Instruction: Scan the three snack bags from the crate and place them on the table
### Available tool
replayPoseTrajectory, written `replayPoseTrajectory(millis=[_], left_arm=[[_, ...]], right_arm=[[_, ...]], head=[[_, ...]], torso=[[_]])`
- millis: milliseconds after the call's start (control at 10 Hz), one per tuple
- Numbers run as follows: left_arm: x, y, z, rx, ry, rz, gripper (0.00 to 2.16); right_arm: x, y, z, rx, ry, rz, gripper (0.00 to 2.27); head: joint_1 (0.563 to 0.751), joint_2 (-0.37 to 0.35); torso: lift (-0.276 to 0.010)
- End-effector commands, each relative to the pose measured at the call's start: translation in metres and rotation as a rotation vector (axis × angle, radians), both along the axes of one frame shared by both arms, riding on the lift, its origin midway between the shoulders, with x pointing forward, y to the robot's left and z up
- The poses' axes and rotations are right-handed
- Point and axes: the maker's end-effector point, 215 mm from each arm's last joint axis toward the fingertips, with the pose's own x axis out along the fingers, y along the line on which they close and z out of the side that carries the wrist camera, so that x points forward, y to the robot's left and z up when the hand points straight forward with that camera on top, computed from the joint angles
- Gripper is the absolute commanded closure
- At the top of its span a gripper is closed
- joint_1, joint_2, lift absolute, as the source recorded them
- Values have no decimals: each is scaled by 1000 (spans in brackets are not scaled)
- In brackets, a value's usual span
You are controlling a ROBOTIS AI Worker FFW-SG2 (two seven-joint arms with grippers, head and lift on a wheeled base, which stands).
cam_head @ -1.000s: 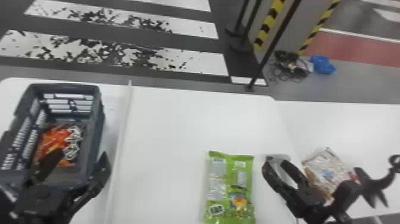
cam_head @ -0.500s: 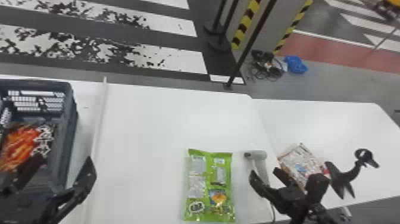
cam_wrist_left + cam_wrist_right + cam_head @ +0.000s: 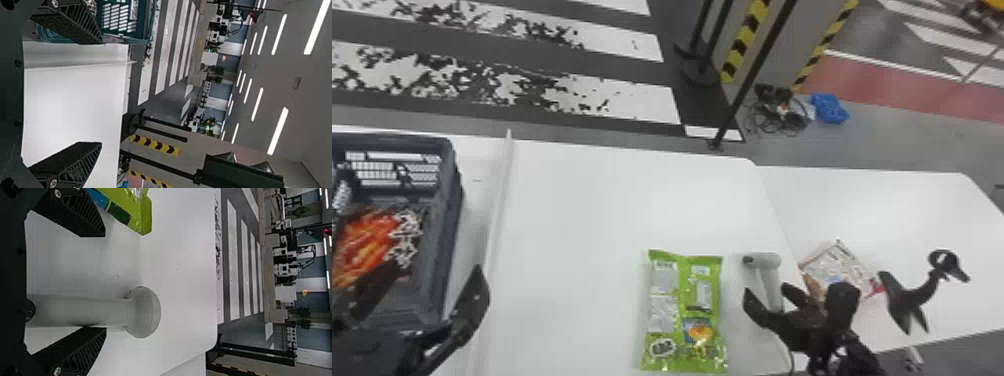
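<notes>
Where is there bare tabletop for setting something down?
The widest patch of the main table runs from the white divider to the green bag and beyond it to the far edge. The right-hand table has another, beyond its snack bag. Near right is crowded: green bag, scanner, right pincer.

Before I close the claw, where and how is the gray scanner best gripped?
Probably by its handle, with the right claw coming from the robot's side and squeezing across: this part is long, narrow and points toward the robot, the wider head at the far end.

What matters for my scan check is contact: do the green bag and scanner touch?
Apart: the head view shows bare white table between green bag and scanner.
</notes>
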Motion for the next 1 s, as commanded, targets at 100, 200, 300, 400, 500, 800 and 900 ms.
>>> replayPoseTrajectory(millis=[100, 200, 300, 400, 500, 800, 900], left_arm=[[1, 1, 7, -3, -24, 4, 76], [2, 1, 7, -3, -24, 4, 76], [2, 1, 6, -2, -24, 4, 76], [3, 1, 5, -2, -22, 3, 76], [3, 2, 6, -1, -31, 7, 73], [4, 3, 5, 0, -39, 8, 73], [5, 4, 5, 1, -40, 10, 73]], right_arm=[[2, 2, -14, -3, 31, 13, 1018], [2, 0, -17, -1, 39, 3, 2037], [2, 3, -20, 0, 45, 4, 2189], [2, 3, -21, -5, 46, -7, 2226], [2, 4, -22, -9, 41, -18, 2233], [-4, 4, -18, -22, 10, -55, 2233], [-7, 2, -14, -32, -6, -72, 2233]], head=[[695, -350], [695, -350], [695, -350], [695, -350], [695, -350], [695, -350], [695, -350]], torso=[[-37], [-37], [-37], [-37], [-37], [-37], [-37]])
